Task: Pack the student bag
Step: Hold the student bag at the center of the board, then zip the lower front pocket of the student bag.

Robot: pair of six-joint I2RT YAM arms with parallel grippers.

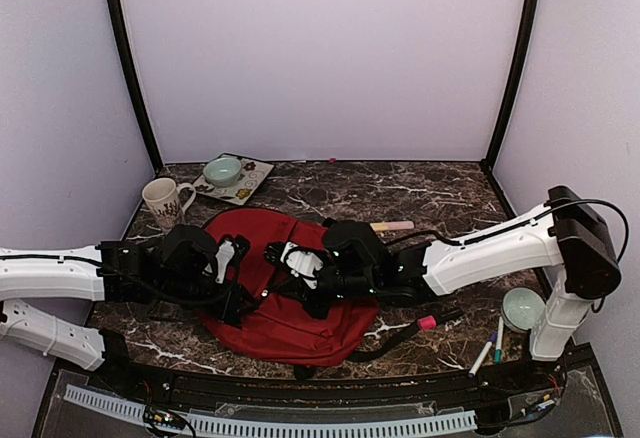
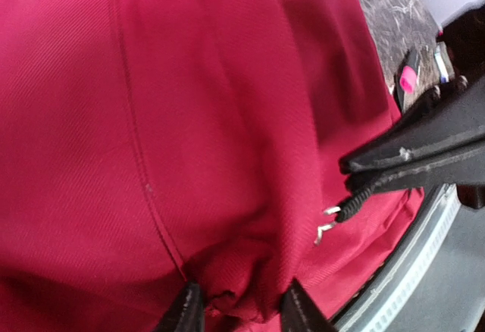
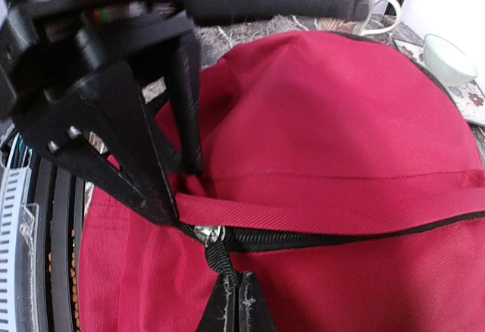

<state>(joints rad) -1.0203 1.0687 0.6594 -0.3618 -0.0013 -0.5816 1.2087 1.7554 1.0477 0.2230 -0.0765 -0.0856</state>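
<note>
— Where did the student bag (image 1: 295,330) lie?

— Flat on the table (image 1: 440,193), a little left of the middle and close to the near edge, with both arms reaching in over it from either side.

— And the jaws?

— The right gripper (image 3: 239,292) was closed tight on the black zipper pull (image 3: 218,258). The left gripper (image 2: 242,313) had a bunched fold of the red fabric in its jaws, pinched as far as I could tell, just beside the slider (image 3: 203,233).

— Which way did the zipper (image 3: 341,237) run from there?

— Away from both. The slider sat at its near end, right by the left gripper, and the black line stretched off toward the table's far edge, zipped shut along all that showed.

— Which arm was better placed?

— The right one had the pull. I'd judge it needed to draw along that line, away from the left gripper, while the left anchored the cloth. A tug across the line would likely just drag the bag.
</note>
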